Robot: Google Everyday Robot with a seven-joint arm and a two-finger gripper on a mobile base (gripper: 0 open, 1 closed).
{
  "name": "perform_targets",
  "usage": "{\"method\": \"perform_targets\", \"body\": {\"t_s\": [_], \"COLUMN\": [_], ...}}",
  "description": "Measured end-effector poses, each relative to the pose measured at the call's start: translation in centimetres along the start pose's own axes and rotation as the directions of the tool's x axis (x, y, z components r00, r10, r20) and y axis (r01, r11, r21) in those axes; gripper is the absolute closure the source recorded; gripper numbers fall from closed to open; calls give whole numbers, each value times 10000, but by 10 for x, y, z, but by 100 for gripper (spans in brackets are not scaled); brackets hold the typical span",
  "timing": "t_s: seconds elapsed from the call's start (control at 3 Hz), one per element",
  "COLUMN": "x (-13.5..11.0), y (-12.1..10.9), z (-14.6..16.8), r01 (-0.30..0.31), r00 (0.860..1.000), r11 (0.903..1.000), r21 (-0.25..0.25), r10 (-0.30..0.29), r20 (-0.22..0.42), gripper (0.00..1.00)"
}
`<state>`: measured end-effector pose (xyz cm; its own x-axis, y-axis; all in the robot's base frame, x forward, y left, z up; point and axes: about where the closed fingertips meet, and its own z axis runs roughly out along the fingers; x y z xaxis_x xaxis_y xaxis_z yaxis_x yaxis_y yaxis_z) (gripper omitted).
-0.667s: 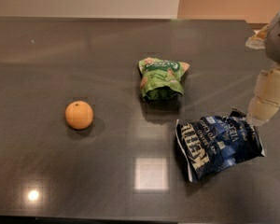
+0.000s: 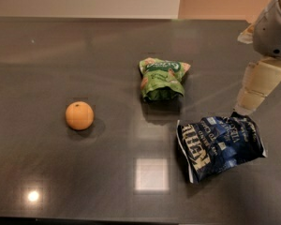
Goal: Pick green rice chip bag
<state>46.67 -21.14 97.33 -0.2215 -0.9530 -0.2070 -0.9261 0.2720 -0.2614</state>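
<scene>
A dark, glossy stone-like desk [image 2: 61, 55] fills the view. At the left sits a small round orange fruit [image 2: 79, 115], alone. Near the middle lies the task's thing, a small bright green glossy rice chip bag [image 2: 162, 78], flat on the desk, with its dark green logo band towards the far edge. Right of it and nearer the viewer lies a larger crumpled dark blue snack bag with white lettering [image 2: 218, 145], apart from the green one.

At the far right the cream-coloured tool [image 2: 253, 93] hangs from a grey-white arm, its tip just above the blue bag's far corner. It stands fully open. Since a moment ago it has edged slightly left, towards the green bag, while all three objects have stayed put. The approach appears to have only just begun.
</scene>
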Motion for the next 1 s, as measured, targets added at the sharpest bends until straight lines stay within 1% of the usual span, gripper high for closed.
{"method": "perform_targets", "body": {"t_s": [0.33,1.0], "x": [-22,-72], "y": [-23,-63], "z": [19,59], "r01": [194,231], "r00": [9996,9941], "r11": [9998,9996], "r21": [-16,-140], "r10": [-193,-215], "r20": [199,1064], "gripper": [0,0]}}
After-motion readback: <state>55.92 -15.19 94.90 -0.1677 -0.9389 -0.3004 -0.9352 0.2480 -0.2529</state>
